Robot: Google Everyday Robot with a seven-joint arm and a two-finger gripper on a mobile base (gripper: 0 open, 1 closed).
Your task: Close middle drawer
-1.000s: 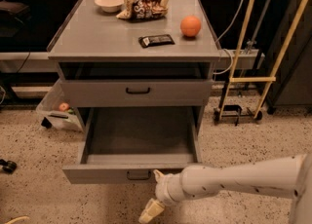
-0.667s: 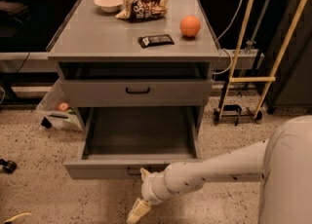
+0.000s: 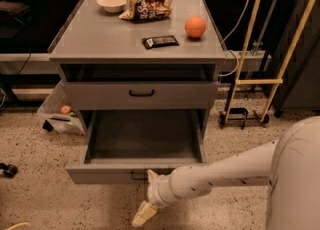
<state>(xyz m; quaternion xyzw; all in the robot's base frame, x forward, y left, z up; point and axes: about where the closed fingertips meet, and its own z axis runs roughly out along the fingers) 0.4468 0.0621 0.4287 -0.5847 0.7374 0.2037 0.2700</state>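
Note:
The middle drawer (image 3: pixel 107 173) is pulled far out of the grey cabinet, low near the floor. Its deep plain grey box (image 3: pixel 144 135) is empty. The dark pull handle (image 3: pixel 137 176) at the centre of its front is partly covered by my gripper. My gripper (image 3: pixel 145 206), cream-tipped on a white arm (image 3: pixel 225 171) that reaches in from the right, is just in front of the drawer front at its centre and hangs down towards the floor. The drawer above (image 3: pixel 141 93) is shut.
On the cabinet top (image 3: pixel 100 39) lie a white bowl (image 3: pixel 112 2), a snack bag (image 3: pixel 147 1), a dark bar (image 3: pixel 160 41) and an orange (image 3: pixel 195 26). A clear bin (image 3: pixel 59 114) stands on the floor at the left, a yellow-framed stand (image 3: pixel 255 81) at the right.
My arm has swung left along the drawer front, and the gripper now sits at its centre by the handle. The drawer is slightly less far out than before.

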